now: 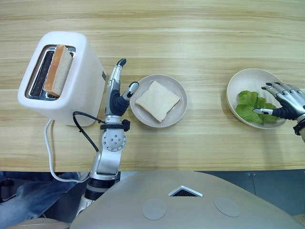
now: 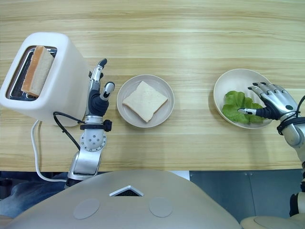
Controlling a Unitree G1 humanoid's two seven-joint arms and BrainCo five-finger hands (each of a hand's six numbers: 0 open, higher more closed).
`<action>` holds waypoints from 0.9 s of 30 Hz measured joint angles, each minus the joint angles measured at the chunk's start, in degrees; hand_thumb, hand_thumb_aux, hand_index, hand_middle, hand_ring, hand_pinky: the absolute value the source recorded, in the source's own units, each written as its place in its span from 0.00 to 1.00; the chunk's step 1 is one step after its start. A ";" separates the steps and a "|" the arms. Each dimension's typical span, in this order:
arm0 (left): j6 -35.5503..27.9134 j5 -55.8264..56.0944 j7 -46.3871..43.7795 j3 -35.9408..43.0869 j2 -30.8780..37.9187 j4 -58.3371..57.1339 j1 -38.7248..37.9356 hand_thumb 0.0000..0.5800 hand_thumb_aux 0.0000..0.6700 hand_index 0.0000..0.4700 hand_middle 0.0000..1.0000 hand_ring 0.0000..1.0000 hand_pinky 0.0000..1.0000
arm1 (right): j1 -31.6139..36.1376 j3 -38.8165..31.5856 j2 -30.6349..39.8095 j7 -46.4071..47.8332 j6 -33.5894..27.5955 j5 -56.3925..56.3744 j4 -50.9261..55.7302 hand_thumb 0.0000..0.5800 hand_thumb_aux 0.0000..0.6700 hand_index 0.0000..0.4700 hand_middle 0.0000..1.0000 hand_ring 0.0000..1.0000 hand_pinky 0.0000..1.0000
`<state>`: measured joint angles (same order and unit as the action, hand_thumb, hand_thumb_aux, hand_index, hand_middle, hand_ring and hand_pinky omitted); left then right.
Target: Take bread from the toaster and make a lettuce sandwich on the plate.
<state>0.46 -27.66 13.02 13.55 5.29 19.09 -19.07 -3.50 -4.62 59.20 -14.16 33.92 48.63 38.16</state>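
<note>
A white toaster (image 1: pixel 71 90) stands at the left with one slice of bread (image 1: pixel 58 69) upright in its slot. A beige plate (image 1: pixel 177 115) in the middle carries a flat bread slice (image 1: pixel 157 100). My left hand (image 1: pixel 116 93) rests open between the toaster and the plate, fingers pointing away, holding nothing. At the right a beige bowl (image 1: pixel 248 78) holds green lettuce (image 1: pixel 250 106). My right hand (image 1: pixel 282 102) hovers over the bowl's right side with fingers spread and curved above the lettuce, thumb tip touching a leaf; it grasps nothing.
The toaster's white cable trails off the table's front edge beside my left forearm. Bare wooden tabletop (image 1: pixel 190 38) stretches behind the plate and bowl and between them.
</note>
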 measured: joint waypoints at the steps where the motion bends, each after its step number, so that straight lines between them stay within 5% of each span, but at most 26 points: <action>1: 0.05 0.00 0.02 -0.13 -0.01 -0.02 -0.01 0.00 0.00 0.00 0.00 0.00 0.00 | 0.41 -1.25 0.05 -0.80 0.10 0.46 0.95 0.91 0.70 0.70 0.00 0.00 0.00; 2: 0.08 0.01 0.03 -0.18 -0.03 -0.04 -0.03 0.00 0.00 0.00 0.00 0.00 0.00 | 0.80 -1.87 0.09 -1.18 0.16 0.49 1.59 0.99 0.92 0.92 0.00 0.00 0.00; 3: 0.13 0.02 0.04 -0.27 -0.06 -0.17 -0.03 0.00 0.00 0.00 0.00 0.00 0.00 | 1.34 -2.45 0.27 -1.70 0.17 0.49 2.17 1.00 1.00 1.00 0.00 0.00 0.00; 11: 0.61 0.09 0.19 -0.72 -0.58 -2.62 0.15 0.00 0.00 0.00 0.00 0.00 0.00 | 2.81 -5.33 1.06 -5.05 1.28 -0.69 2.80 1.00 1.00 1.00 0.00 0.00 0.00; 17: 1.25 0.11 0.19 -0.75 -1.08 -2.98 1.03 0.00 0.00 0.00 0.00 0.00 0.00 | 0.38 5.17 4.40 -1.93 -0.44 -11.31 -12.85 1.00 1.00 1.00 0.00 0.00 0.00; 27: 1.59 0.58 -0.60 -0.54 -2.39 -3.64 3.55 0.00 0.00 0.00 0.00 0.00 0.00 | 10.65 -3.86 -15.17 17.99 -6.54 -21.88 -32.49 1.00 1.00 1.00 0.00 0.00 0.00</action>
<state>2.05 -27.07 12.42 13.01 2.90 15.44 -15.52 7.15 -8.48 44.03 3.83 27.38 26.76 5.67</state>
